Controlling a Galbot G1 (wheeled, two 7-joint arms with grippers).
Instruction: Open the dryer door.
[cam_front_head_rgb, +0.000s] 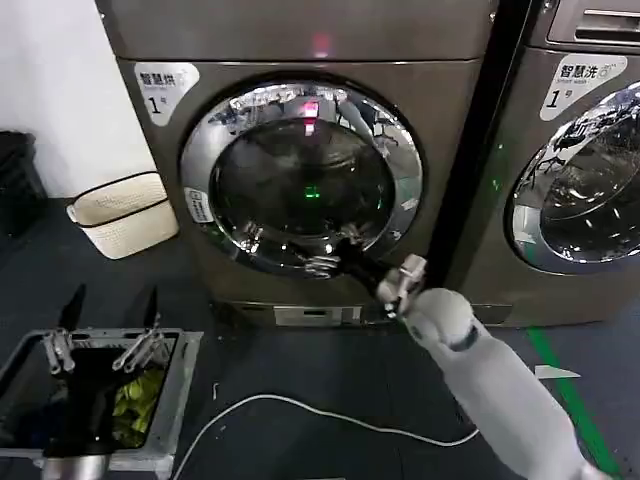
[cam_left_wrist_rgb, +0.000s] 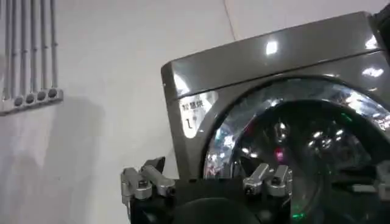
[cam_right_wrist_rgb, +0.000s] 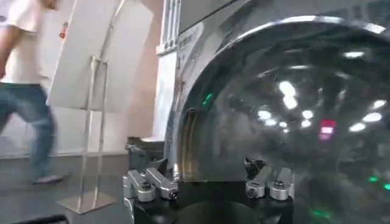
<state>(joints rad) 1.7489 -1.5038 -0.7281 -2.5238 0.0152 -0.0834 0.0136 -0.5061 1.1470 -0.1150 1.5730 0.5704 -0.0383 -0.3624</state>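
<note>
One dryer (cam_front_head_rgb: 300, 150) stands straight ahead, its round door (cam_front_head_rgb: 301, 177) shut; the drum's contents are hard to make out behind reflections. Right gripper (cam_front_head_rgb: 335, 250) reaches the door's lower rim, fingers spread apart. Left gripper (cam_front_head_rgb: 108, 310) hangs open, low at the left above the floor.

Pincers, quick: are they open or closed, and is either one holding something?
Left pincer: open, holding nothing, parked low away from the dryer door.
Right pincer: open, up against the door's lower rim, gripping nothing yet.
</note>
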